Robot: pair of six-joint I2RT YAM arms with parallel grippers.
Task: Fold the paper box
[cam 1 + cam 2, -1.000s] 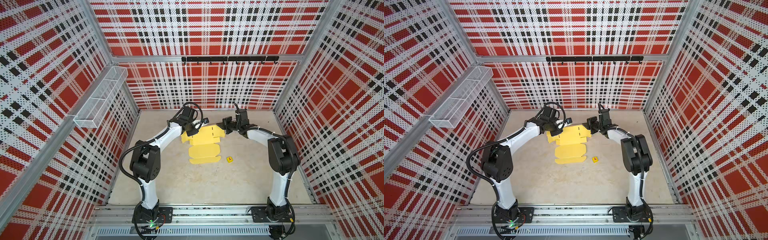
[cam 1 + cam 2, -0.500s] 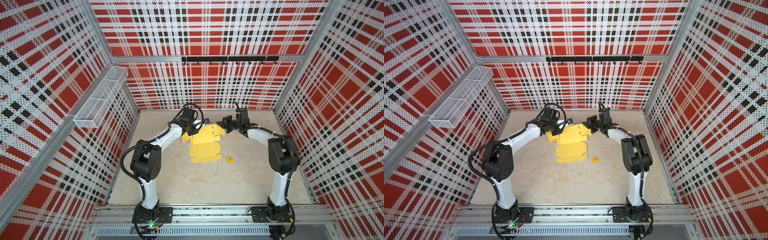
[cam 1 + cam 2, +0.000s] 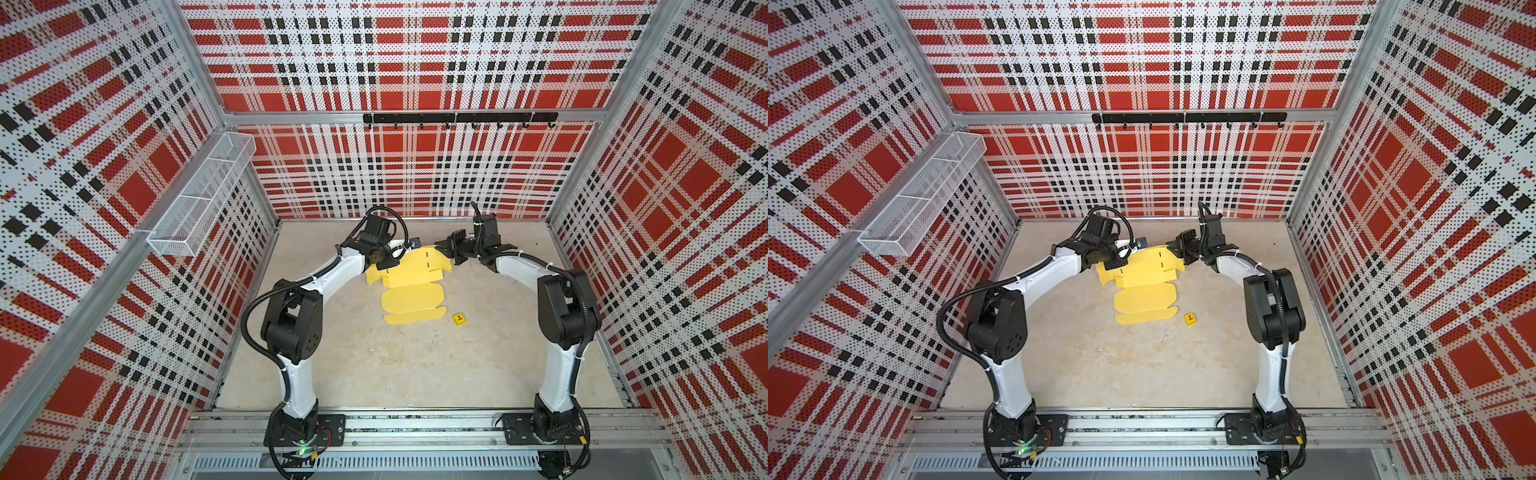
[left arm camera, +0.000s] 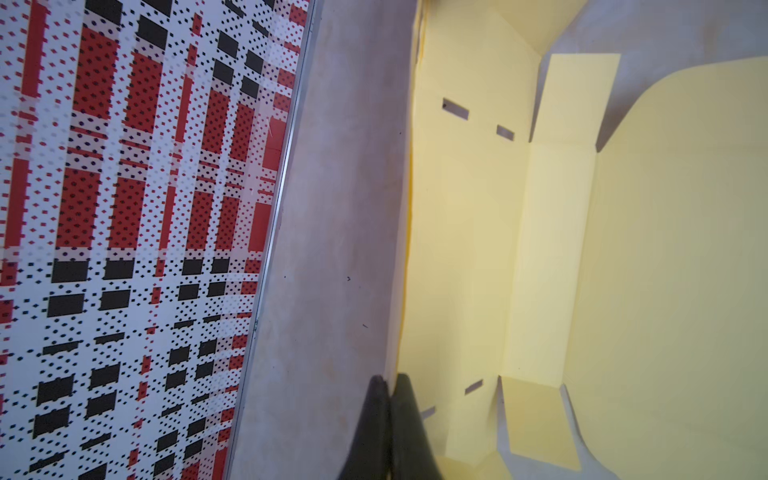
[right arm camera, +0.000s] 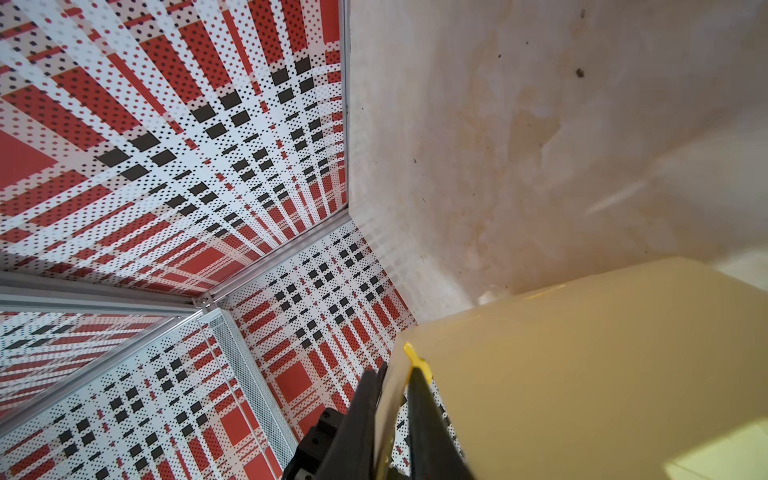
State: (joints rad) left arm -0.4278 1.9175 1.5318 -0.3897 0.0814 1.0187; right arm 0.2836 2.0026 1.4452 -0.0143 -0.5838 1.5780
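The paper box (image 3: 409, 291) (image 3: 1144, 291) is a pale yellow die-cut sheet lying on the floor toward the back, its back panel with slots tilted up. My left gripper (image 3: 392, 262) (image 3: 1121, 262) sits at that panel's left end. In the left wrist view the left gripper (image 4: 388, 380) is shut on the edge of the paper box (image 4: 623, 249). My right gripper (image 3: 446, 249) (image 3: 1177, 249) is at the sheet's back right corner. In the right wrist view the right gripper (image 5: 395, 374) stands slightly open, with a flap edge of the paper box (image 5: 582, 374) loose between its fingers.
A tiny yellow cube with a red letter (image 3: 459, 318) (image 3: 1190, 318) lies just right of the sheet's front flap. A wire basket (image 3: 203, 195) hangs on the left wall and a black hook rail (image 3: 457, 117) on the back wall. Plaid walls enclose the floor.
My left gripper has closed onto the sheet's raised back edge. My right gripper, shut before, has parted its fingers a little around the flap. The arms have barely moved.
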